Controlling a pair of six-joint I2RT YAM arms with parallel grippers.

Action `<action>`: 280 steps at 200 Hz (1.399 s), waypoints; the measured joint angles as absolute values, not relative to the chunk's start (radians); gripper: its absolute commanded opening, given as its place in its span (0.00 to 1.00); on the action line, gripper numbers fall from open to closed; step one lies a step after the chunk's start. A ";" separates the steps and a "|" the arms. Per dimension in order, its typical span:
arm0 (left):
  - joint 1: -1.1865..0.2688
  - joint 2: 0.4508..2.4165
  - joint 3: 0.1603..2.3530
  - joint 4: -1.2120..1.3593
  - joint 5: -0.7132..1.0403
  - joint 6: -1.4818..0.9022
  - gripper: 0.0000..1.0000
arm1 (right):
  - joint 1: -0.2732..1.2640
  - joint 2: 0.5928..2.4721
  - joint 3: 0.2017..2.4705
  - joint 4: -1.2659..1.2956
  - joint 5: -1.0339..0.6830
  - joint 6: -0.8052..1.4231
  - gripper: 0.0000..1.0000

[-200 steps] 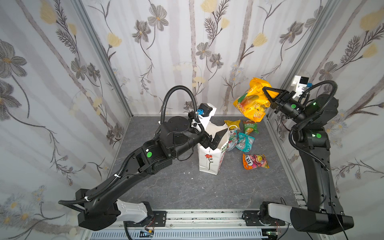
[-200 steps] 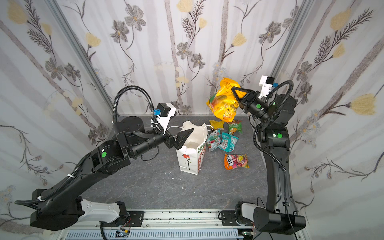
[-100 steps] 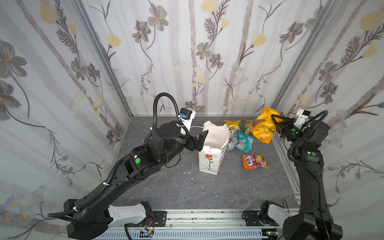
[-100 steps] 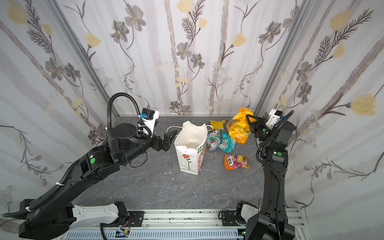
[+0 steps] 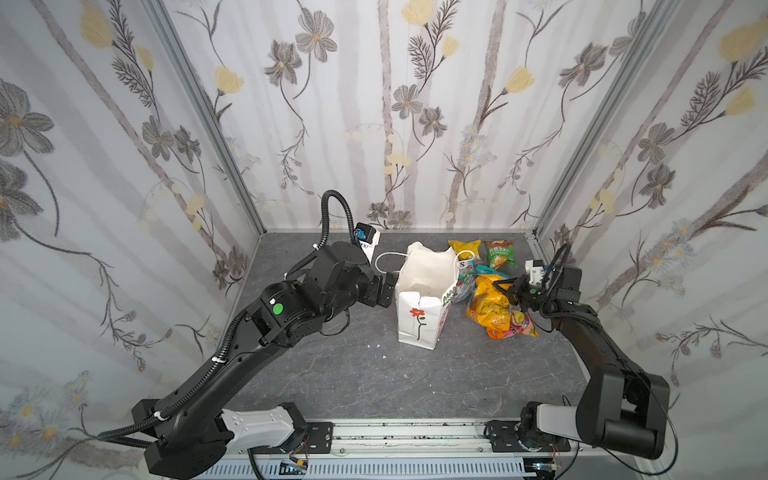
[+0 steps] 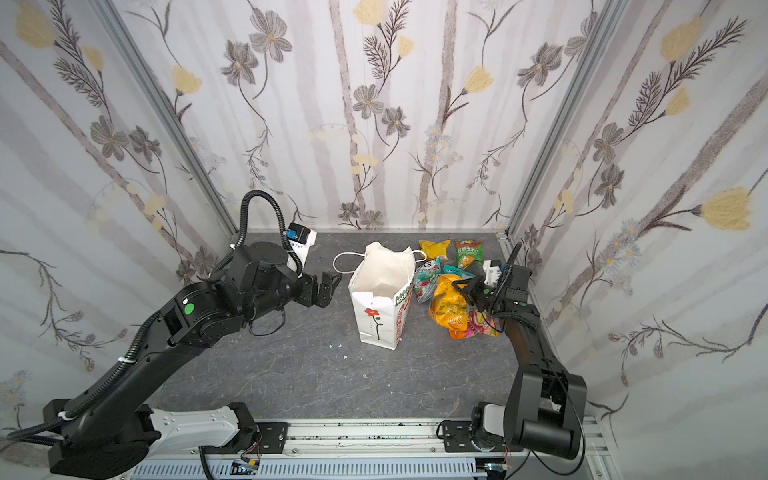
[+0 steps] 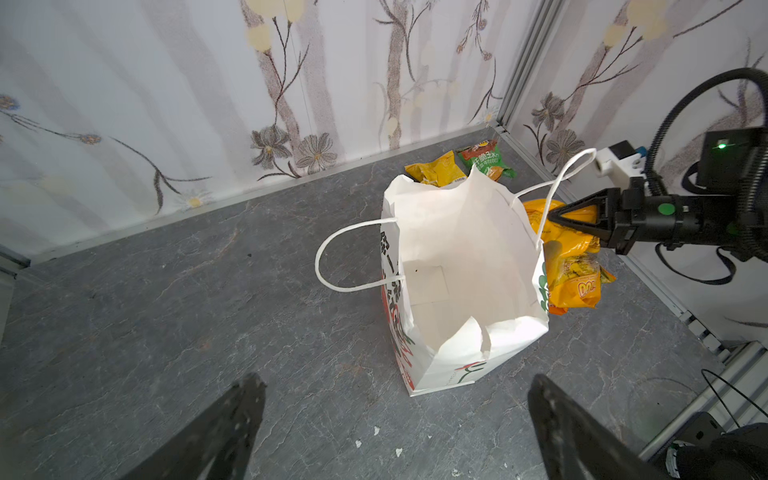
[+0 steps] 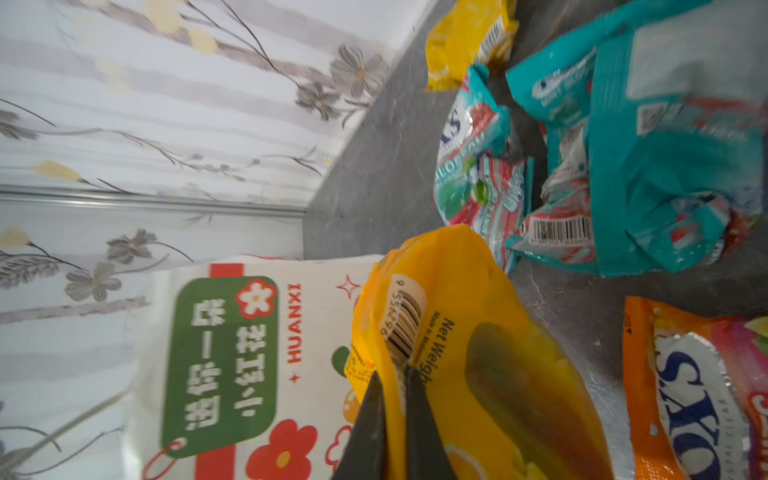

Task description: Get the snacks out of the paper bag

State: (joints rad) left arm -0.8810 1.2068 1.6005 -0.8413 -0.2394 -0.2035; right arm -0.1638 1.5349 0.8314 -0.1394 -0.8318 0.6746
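Observation:
The white paper bag [image 5: 419, 303] [image 6: 380, 305] stands upright mid-floor, mouth open. In the left wrist view the paper bag [image 7: 465, 266] shows only white paper inside. My right gripper [image 5: 496, 285] [image 6: 457, 286] [image 8: 395, 374] is shut on the top edge of the large orange packet [image 5: 487, 309] [image 6: 448, 309] [image 8: 478, 316], just right of the bag, low over the floor. More snacks lie behind: a yellow packet [image 5: 463, 246], a green-and-red packet [image 5: 500, 251] and teal packets [image 8: 665, 166]. My left gripper [image 5: 384, 286] [image 6: 328, 286] [image 7: 397, 379] hangs open left of the bag, holding nothing.
A pink-orange candy packet [image 5: 523, 325] [image 8: 698, 395] lies partly under the orange one. The bag's cord handle [image 5: 384, 262] loops out toward my left gripper. The wallpapered side wall and its metal rail [image 5: 544, 266] stand close behind my right arm.
My right gripper has come down from high above with the orange packet to floor level beside the bag. My left gripper has drawn back left from the bag's mouth.

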 measured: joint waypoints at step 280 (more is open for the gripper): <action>-0.714 1.003 1.238 -0.691 -0.428 -0.251 1.00 | -0.091 1.414 0.972 -0.255 -0.144 0.361 0.99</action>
